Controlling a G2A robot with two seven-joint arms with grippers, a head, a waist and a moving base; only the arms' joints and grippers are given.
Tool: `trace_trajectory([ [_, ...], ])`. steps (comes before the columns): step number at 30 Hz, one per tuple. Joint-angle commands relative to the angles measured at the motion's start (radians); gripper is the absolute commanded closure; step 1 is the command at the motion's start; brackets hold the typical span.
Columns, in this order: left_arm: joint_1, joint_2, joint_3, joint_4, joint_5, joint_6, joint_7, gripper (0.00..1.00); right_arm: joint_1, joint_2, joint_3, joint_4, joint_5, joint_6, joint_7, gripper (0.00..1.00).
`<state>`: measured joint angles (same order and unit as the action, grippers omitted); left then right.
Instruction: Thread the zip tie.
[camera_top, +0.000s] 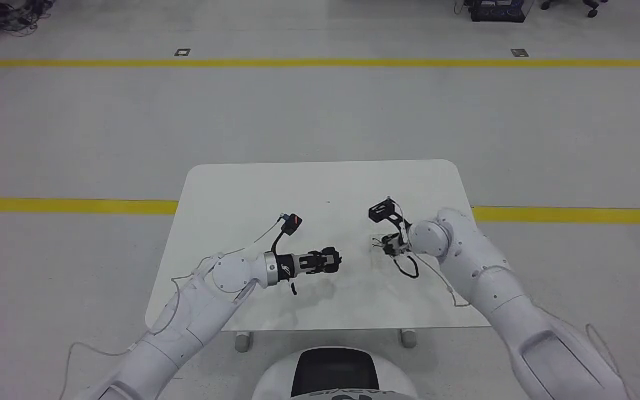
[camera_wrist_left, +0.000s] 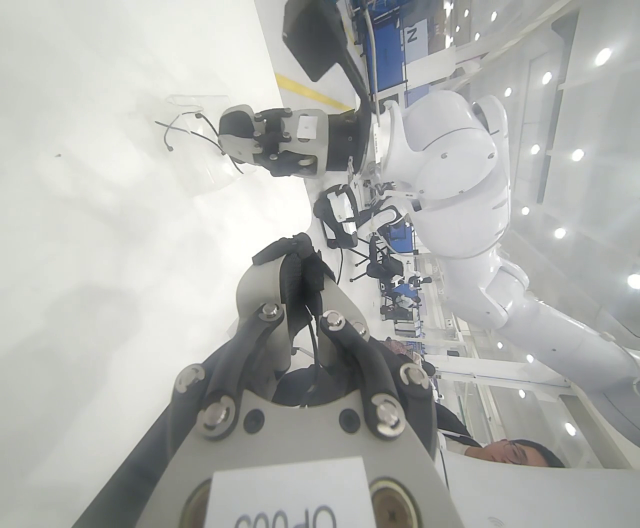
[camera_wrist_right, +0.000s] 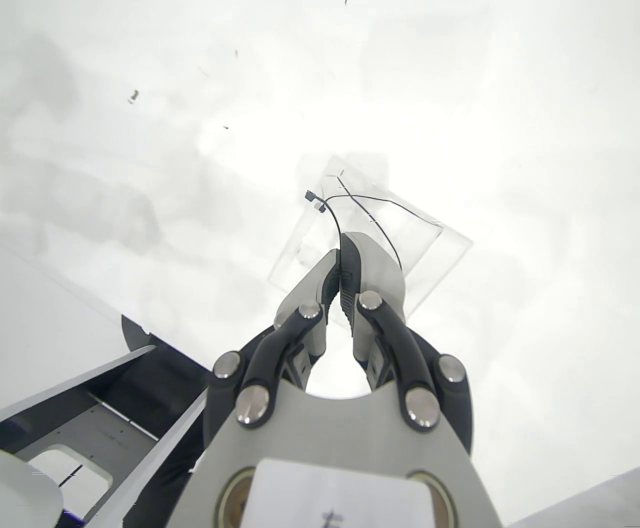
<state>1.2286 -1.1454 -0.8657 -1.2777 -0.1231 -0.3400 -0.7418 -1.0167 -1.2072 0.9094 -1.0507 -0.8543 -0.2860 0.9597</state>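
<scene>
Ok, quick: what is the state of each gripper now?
Left gripper: closed, contents cannot be told.
Right gripper: closed on the zip tie.

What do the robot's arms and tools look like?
The left arm and right arm are white rounded shells trailing thin cables. The left tool and right tool share grey metal bases, black links, silver pivots, black pads and white labels.

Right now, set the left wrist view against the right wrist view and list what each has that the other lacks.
Left wrist view: the left gripper with fingers shut, and the right arm seen side-on. Right wrist view: the pinch up close, with the zip tie clamped between the right gripper's shut fingers. Both: the right gripper, the zip tie, the clear plastic sheet and the white table.
</scene>
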Motion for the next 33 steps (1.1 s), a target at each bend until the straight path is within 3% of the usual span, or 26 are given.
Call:
trace_trajectory([
  [1,0.0,0.0,0.0,0.0,0.0,0.0,0.0,1.0,-0.037,0.019,0.046,-0.052,0.013,-0.019,0.008,1.0],
  [3,0.0,0.0,0.0,0.0,0.0,0.0,0.0,1.0,-0.071,0.034,0.084,-0.096,0.043,-0.054,0.02,1.0],
  [5,0.0,0.0,0.0,0.0,0.0,0.0,0.0,1.0,-0.079,0.043,0.106,-0.116,0.081,-0.054,0.043,1.0],
  [16,0.0,0.0,0.0,0.0,0.0,0.0,0.0,1.0,-0.079,0.043,0.106,-0.116,0.081,-0.054,0.043,1.0],
  [19,0.0,0.0,0.0,0.0,0.0,0.0,0.0,1.0,-0.107,0.047,0.134,-0.139,0.153,-0.054,-0.043,1.0],
  [26,0.0,0.0,0.0,0.0,0.0,0.0,0.0,1.0,-0.294,0.114,0.245,-0.376,0.311,-0.054,-0.225,1.0],
  [28,0.0,0.0,0.0,0.0,0.0,0.0,0.0,1.0,-0.357,0.138,0.253,-0.456,0.36,-0.054,-0.287,1.0],
  [33,0.0,0.0,0.0,0.0,0.0,0.0,0.0,1.0,-0.419,0.181,0.221,-0.513,0.458,-0.054,-0.454,1.0],
])
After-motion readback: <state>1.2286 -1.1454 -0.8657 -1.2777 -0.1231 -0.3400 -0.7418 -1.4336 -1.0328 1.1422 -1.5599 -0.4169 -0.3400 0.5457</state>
